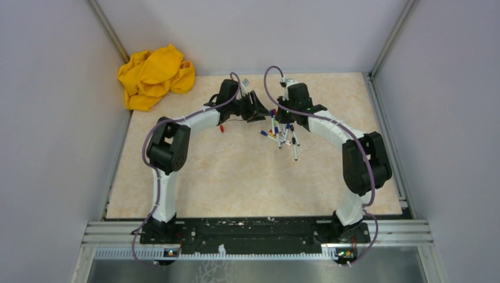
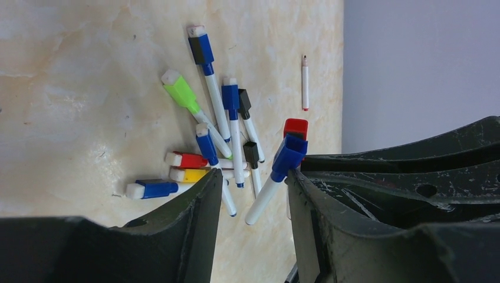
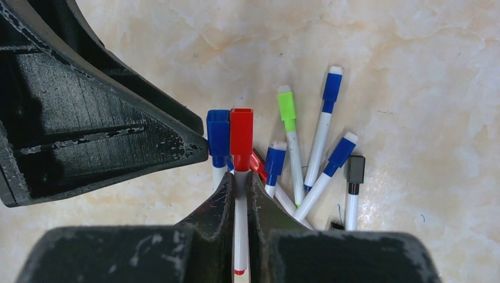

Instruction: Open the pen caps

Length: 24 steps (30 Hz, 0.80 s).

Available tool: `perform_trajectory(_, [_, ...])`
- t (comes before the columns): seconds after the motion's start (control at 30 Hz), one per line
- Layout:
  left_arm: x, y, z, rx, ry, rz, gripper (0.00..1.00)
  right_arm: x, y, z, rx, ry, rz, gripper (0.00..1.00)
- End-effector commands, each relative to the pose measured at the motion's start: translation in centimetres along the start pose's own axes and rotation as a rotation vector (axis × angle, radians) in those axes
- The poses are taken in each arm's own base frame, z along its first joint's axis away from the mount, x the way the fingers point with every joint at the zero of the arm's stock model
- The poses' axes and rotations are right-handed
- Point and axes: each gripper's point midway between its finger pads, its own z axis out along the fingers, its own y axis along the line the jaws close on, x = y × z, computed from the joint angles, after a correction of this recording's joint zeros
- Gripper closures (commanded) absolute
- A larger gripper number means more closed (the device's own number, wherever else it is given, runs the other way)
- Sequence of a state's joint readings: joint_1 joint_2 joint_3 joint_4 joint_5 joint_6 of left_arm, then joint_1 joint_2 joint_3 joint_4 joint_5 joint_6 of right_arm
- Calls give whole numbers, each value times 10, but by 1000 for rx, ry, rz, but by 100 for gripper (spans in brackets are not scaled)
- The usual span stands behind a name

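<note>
My right gripper [image 3: 240, 177] is shut on the white barrel of a pen whose red cap [image 3: 241, 138] sticks out past the fingertips. A blue cap [image 3: 217, 132] on another pen stands right beside it, touching one finger of my left gripper [image 3: 177, 147]. My left gripper [image 2: 253, 177] is open, and the blue-capped pen [image 2: 289, 154] lies just past its fingertips, its cap against the right finger's tip, with the red cap [image 2: 295, 127] behind. Below, a pile of capped pens [image 1: 280, 132] shows green [image 2: 181, 93], blue [image 2: 201, 48], red [image 2: 187, 160] and yellow [image 2: 191, 175] caps.
A bunched yellow cloth [image 1: 154, 76] lies at the back left corner. A small red piece [image 1: 222, 128] lies on the table by the left arm. A lone thin white barrel [image 2: 305, 82] lies apart from the pile. Grey walls enclose the table on three sides.
</note>
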State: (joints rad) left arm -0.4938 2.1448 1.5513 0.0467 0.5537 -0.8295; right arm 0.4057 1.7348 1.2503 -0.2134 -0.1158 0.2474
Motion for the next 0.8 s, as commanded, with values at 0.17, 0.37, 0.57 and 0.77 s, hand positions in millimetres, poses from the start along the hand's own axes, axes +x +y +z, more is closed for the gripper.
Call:
perform_trajectory(0.17, [-4, -29, -4, 79, -22, 18, 55, -8, 25, 8, -90, -30, 0, 100])
perform_trajectory(0.37, [-3, -30, -4, 84, -20, 17, 56, -5, 27, 12, -94, -21, -2, 100])
perform_trajectory(0.57, [-1, -27, -1, 79, -15, 15, 59, -4, 26, 13, -87, -21, -2, 100])
perform_trajectory(0.77, [-1, -21, 1, 60, -20, 18, 59, -2, 23, 12, -72, -12, -13, 100])
